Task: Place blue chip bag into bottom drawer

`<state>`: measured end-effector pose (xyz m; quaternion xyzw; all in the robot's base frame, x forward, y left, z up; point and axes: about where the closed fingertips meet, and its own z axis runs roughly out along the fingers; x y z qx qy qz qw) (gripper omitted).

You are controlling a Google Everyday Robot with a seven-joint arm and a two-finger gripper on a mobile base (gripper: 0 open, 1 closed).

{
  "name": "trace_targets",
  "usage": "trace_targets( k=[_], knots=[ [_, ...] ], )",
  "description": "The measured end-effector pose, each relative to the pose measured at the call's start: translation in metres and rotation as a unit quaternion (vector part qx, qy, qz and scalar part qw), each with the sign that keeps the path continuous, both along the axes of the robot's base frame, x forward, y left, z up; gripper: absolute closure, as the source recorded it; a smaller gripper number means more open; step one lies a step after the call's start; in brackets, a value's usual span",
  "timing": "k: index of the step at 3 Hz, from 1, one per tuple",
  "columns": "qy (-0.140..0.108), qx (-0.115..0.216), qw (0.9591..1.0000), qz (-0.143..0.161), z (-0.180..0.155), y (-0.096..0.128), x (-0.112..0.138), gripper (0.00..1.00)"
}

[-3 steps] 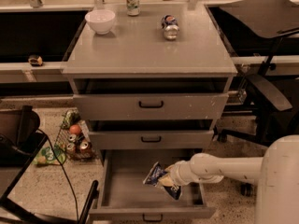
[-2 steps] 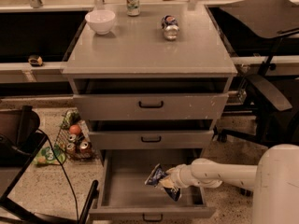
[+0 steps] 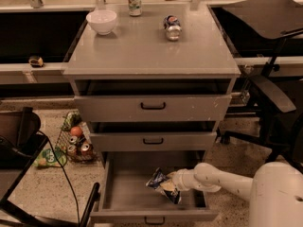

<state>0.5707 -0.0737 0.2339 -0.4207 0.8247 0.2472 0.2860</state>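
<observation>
Letting go of the bag (image 3: 159, 180) inside the open drawer (image 3: 124, 189), the gripper (image 3: 172, 183) sat over the drawer's right half, with the arm reaching in from the right. The fingers were opening at the bag's right end, and the foil was tilted with one corner low. I could not tell whether that corner touched the drawer floor.

I judged the release to be the step in hand. To do it well, I would let the bag settle on the floor, well behind the front wall, as the fingers parted. Crinkly foil can cling to a pad, so I would open wide and pause. Then I would back out to the right, staying low to clear the drawer front above.
</observation>
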Motion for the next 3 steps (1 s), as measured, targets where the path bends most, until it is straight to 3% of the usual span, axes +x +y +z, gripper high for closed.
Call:
trace_targets(
  k=[1,2,3],
  knots=[
    [0.006,0.017,0.9998,0.001,-0.016,0.0,0.005,0.12],
    [0.002,0.058,0.9983,-0.001,-0.019,-0.007,0.006,0.0],
    [-0.023,0.114,0.9931,0.011,0.014,-0.03,-0.005,0.0]
  ],
)
